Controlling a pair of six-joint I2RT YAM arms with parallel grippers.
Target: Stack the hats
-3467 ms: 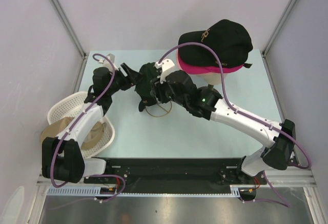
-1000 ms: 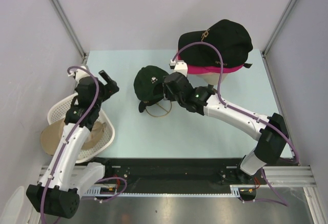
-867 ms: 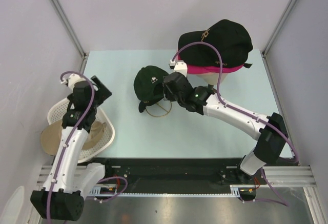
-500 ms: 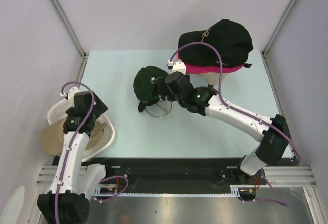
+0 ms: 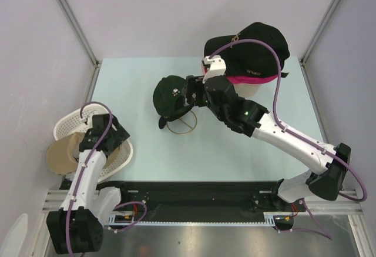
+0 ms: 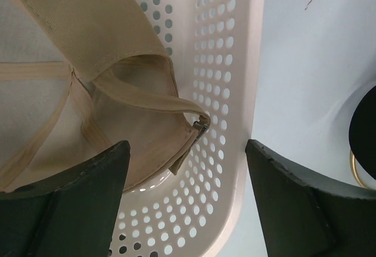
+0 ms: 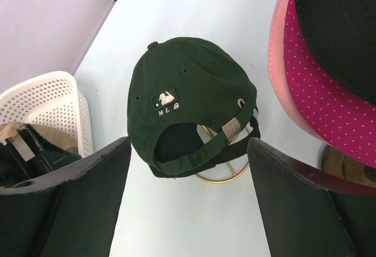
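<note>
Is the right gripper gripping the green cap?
No, the right gripper is wide open; the dark green cap sits on a gold wire stand.

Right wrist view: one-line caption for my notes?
Open right gripper faces the dark green MLB cap on its gold wire stand, white mesh basket at left, magenta cap at right.

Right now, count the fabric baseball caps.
5: black cap, magenta cap and light pink cap stacked on the beige head; dark green cap on a gold stand; tan cap in the white mesh basket. Others possibly hidden.

Lab robot cell: plain walls [image 5: 194, 10], metal frame [image 5: 71, 19].
</note>
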